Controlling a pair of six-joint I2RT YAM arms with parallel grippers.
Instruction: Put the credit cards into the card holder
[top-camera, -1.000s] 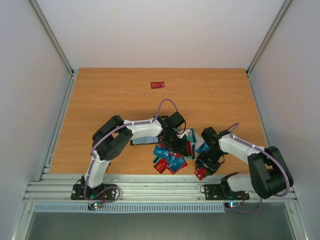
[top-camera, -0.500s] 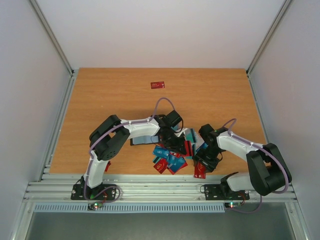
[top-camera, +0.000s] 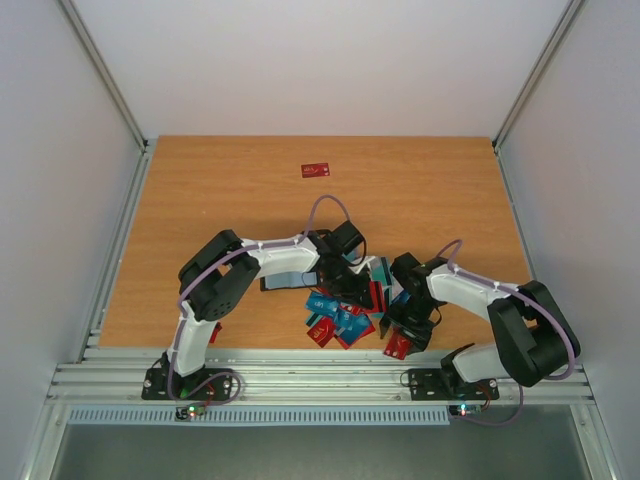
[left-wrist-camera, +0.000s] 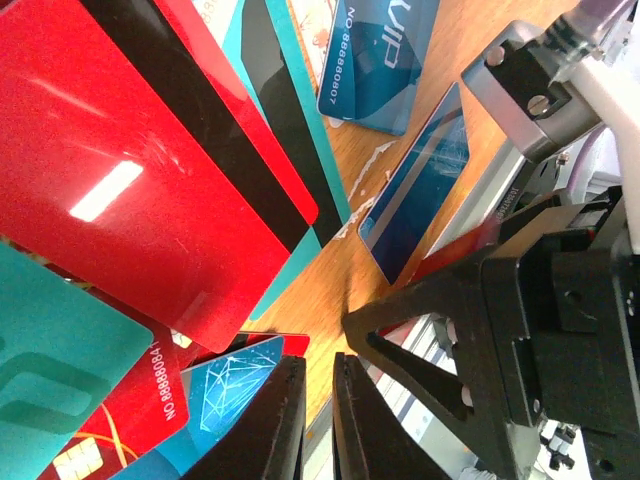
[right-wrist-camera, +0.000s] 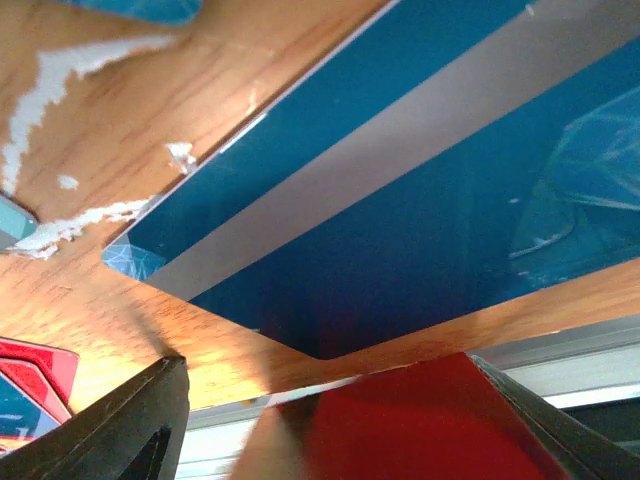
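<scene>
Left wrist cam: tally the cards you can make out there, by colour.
Red cards: 2, maybe more partly hidden
Teal cards: 2
Blue cards: 3
Total: 7 clearly separate cards

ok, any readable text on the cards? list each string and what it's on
"VIP": blue card, left wrist view.
"NO 8888...": same blue card, later digits unsure.
"NO 8...": red card at lower left, remaining digits unsure.
Too small to read: white print on the lone red card at the back.
Right wrist view: none.
</scene>
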